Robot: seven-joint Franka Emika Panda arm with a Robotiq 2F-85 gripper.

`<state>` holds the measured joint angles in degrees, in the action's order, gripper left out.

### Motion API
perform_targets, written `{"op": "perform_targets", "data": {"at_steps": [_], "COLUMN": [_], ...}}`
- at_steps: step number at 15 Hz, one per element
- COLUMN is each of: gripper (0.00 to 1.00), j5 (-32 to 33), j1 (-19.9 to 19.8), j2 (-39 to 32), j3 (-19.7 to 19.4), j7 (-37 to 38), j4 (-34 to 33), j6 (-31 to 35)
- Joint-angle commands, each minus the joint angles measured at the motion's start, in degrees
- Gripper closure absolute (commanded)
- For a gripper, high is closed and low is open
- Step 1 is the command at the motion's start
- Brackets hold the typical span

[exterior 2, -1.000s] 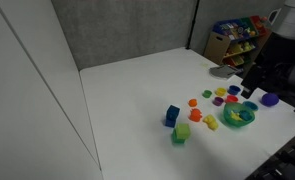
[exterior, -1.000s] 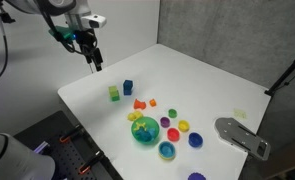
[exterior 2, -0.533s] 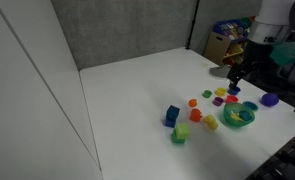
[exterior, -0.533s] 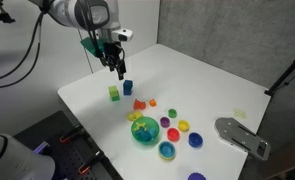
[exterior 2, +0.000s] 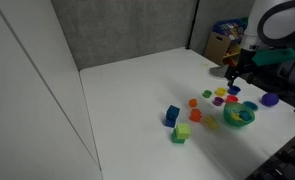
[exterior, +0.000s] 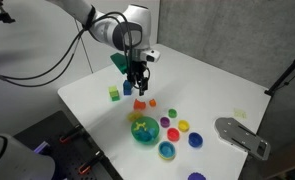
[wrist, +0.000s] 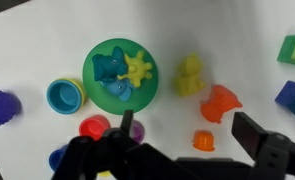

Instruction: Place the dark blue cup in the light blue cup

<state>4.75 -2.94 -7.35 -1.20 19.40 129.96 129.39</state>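
White worktop (exterior: 187, 80), nothing done yet: dark blue cup (exterior: 195, 140) and light blue cup (exterior: 167, 150) sit apart near the green bowl (exterior: 144, 130); claw (exterior: 138, 90) hovers spread, empty

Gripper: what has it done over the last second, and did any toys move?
The gripper swung inward from a corner of the table and now hangs open above the orange pieces, holding nothing. The dark blue cup, light blue cup and green bowl stayed put.
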Motion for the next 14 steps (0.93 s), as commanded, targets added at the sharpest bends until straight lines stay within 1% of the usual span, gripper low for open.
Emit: {"op": "perform_targets", "data": {"at_steps": [1, 5, 7, 11, 14], "gripper": [0.00, 0.00, 0.00, 0.00, 0.00], "j5": [0.24, 0.23, -0.40, -4.58, -10.03], "j1": [-1.72, -4.14, -5.69, -9.43, -12.62], "j2": [-5.54, -10.03, -12.50, -18.59, -23.34], "j3": [-4.00, -7.96, -8.90, -8.54, -7.27], "j7": [-0.34, -2.15, -6.04, -13.31, -18.60], "j4": [-6.46, -11.45, -14.06, -20.29, -25.19], "j6": [-1.62, -1.04, 0.35, 3.87, 5.06]}}
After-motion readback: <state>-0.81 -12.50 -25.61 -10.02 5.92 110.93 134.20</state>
